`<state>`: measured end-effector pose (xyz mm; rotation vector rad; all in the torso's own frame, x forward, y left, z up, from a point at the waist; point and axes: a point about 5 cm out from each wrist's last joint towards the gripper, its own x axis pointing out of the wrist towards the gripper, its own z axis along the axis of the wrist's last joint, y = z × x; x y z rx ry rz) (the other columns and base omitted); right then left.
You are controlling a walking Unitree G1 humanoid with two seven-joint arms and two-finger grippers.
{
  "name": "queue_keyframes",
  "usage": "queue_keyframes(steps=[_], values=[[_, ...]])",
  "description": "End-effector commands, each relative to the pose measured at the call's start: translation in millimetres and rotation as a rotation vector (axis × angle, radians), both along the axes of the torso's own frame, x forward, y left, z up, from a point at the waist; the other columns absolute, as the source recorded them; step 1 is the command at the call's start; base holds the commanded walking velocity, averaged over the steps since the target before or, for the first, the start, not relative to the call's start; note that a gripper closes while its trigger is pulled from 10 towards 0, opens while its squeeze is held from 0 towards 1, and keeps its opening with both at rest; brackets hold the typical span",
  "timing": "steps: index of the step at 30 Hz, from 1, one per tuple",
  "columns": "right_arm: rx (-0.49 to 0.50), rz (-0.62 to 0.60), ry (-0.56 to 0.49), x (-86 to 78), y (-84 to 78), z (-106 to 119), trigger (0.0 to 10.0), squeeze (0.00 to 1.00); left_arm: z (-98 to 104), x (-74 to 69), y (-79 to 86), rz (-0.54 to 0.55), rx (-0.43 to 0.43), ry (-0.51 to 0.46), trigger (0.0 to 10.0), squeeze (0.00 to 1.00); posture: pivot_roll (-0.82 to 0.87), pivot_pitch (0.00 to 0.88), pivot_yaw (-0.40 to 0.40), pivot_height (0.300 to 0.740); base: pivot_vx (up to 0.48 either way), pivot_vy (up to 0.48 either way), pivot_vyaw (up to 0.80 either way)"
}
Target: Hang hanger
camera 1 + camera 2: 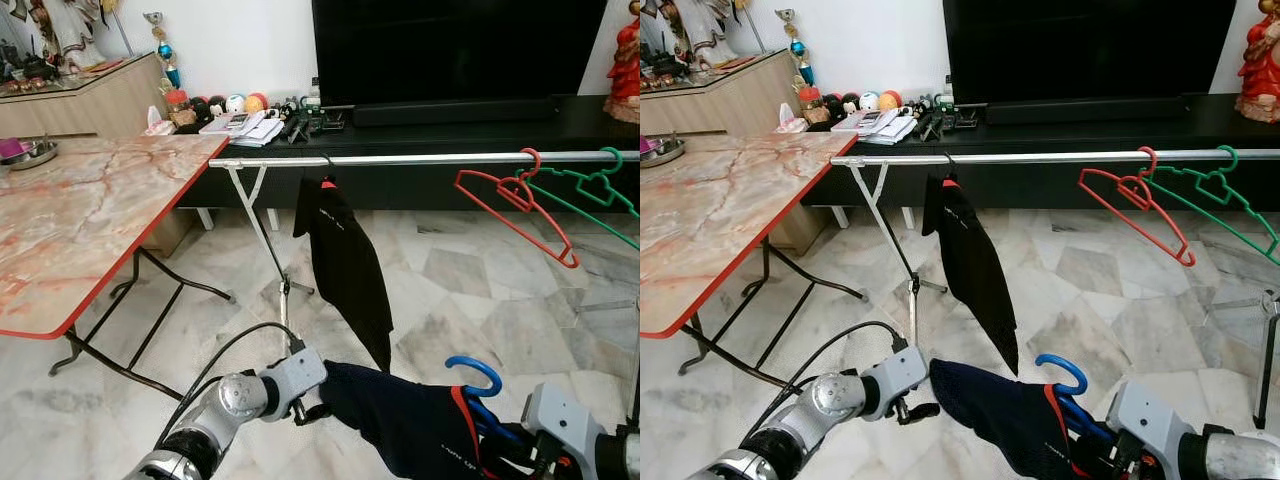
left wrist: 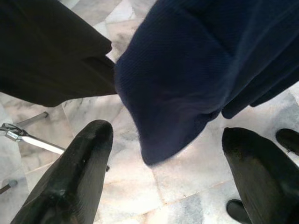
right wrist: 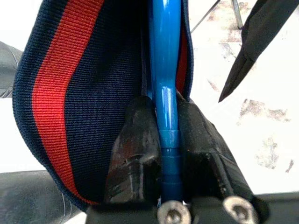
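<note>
A marble floor point(image 1: 480, 300) runs back to a dark TV bench point(image 1: 450, 125) along the far wall, with a marble-topped table point(image 1: 80, 220) on the left and a silver rail point(image 1: 420, 159) crossing the middle of the scene. On the rail hang a black garment point(image 1: 345, 260) near its left end, and a red hanger point(image 1: 515, 210) and a green hanger point(image 1: 590, 195) at the right, touching each other. Low and near, the blue hanger point(image 1: 475, 375) carries a navy shirt point(image 1: 400, 415) with a red stripe, and its hook curls up well below the rail. The eye views show the right gripper point(image 3: 163, 140) only as a grey wrist at the bottom right edge; the right wrist view shows its two fingers point(image 3: 133, 144) pressed together on the blue hanger's shaft, with the shirt's red-banded collar just behind. The left gripper point(image 1: 300, 405) sits at the shirt's left edge in the eye views, where its fingers are too small to read. The left wrist view shows them spread wide, with the shirt's navy hem hanging between the two tips point(image 2: 88, 154) and not touching either, and the black garment off to one side above the floor.
</note>
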<state>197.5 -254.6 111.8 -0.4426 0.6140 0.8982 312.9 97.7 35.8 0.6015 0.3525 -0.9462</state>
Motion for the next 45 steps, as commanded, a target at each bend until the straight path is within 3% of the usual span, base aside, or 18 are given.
queue_keyframes(steps=[1,14,15,16,17,38,45], values=[[0.016,0.027,-0.046,1.3,3.5,14,10.0,0.00,-2,0.8,3.8,0.013,0.023,0.014,10.0,0.00,-0.11,0.000,0.137,0.740,0.000,0.000,0.00],[0.073,0.062,-0.074,-1.3,9.8,28,10.0,0.00,-4,-2.0,-9.7,-0.015,0.012,0.033,10.0,0.00,-0.13,0.000,0.139,0.740,0.000,0.000,0.00],[0.071,0.060,-0.073,-1.5,9.6,28,10.0,0.00,-4,-2.1,-11.0,-0.015,0.006,0.034,5.3,0.00,-0.13,0.000,0.138,0.740,0.000,0.000,0.00],[0.069,0.057,-0.072,-1.5,9.2,28,10.0,0.00,-4,-2.0,-11.9,-0.012,-0.001,0.034,2.0,0.00,-0.13,0.000,0.138,0.740,0.000,0.000,0.00],[0.067,0.054,-0.071,-1.5,9.0,28,10.0,0.00,-3,-1.9,-12.5,-0.010,-0.008,0.036,0.0,0.00,-0.13,0.000,0.138,0.740,0.000,0.000,0.00],[0.070,0.039,-0.075,2.4,11.7,23,10.0,0.00,1,-0.7,-13.8,-0.026,-0.050,0.050,0.0,0.00,-0.10,0.000,0.133,0.740,0.000,0.000,0.00],[0.078,0.035,-0.078,4.6,15.3,22,10.0,0.00,6,3.4,-11.6,0.003,-0.104,0.051,0.0,0.00,-0.09,0.000,0.138,0.740,0.000,0.000,0.00]])
